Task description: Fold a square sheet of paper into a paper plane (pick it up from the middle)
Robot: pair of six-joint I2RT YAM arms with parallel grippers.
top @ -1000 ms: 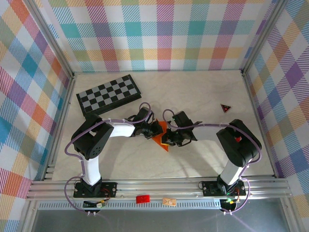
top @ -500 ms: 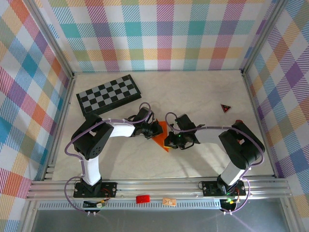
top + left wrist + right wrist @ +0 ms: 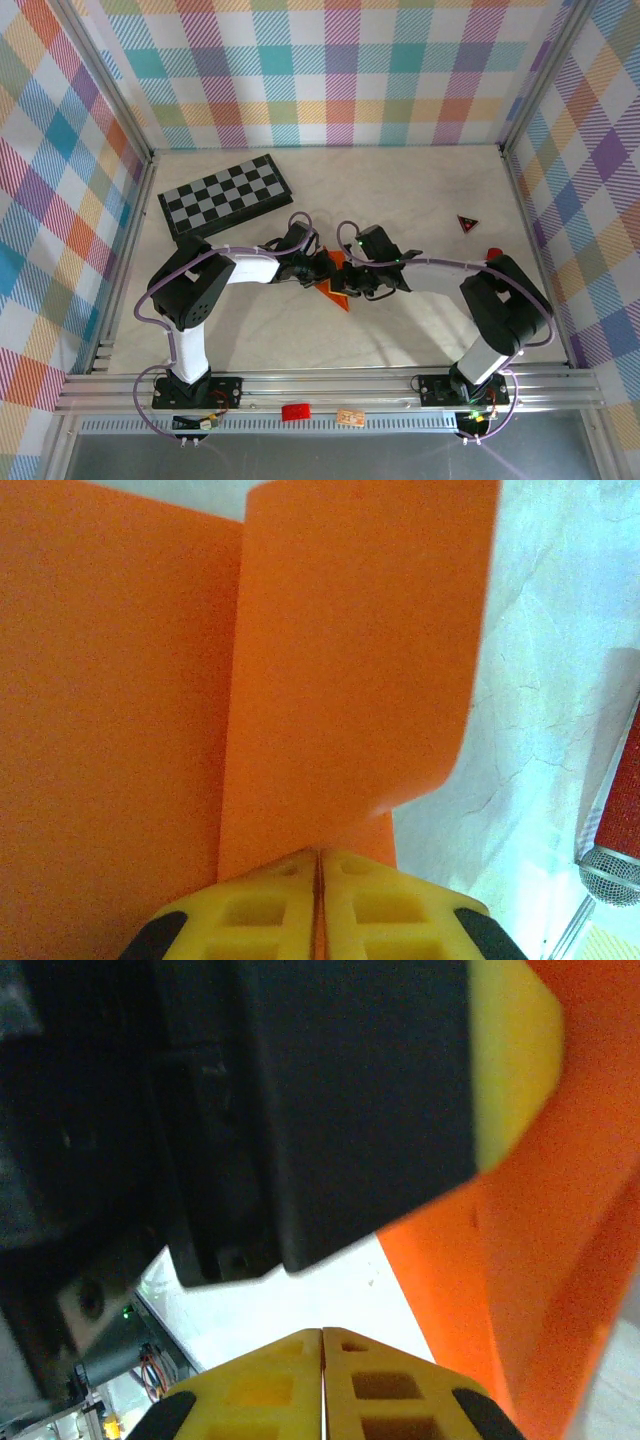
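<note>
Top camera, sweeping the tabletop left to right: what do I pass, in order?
Flat black-and-grey checkerboard → thin bright orange sheet of paper → small dark red triangle.

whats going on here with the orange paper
Two robot arms meet at the middle of the table over the orange sheet of paper. The left gripper is shut on the sheet's edge; the sheet is partly folded, with one flap curling up. The right gripper is slightly open close beside the paper, with nothing seen between its fingers. It is not yet a plane.
</note>
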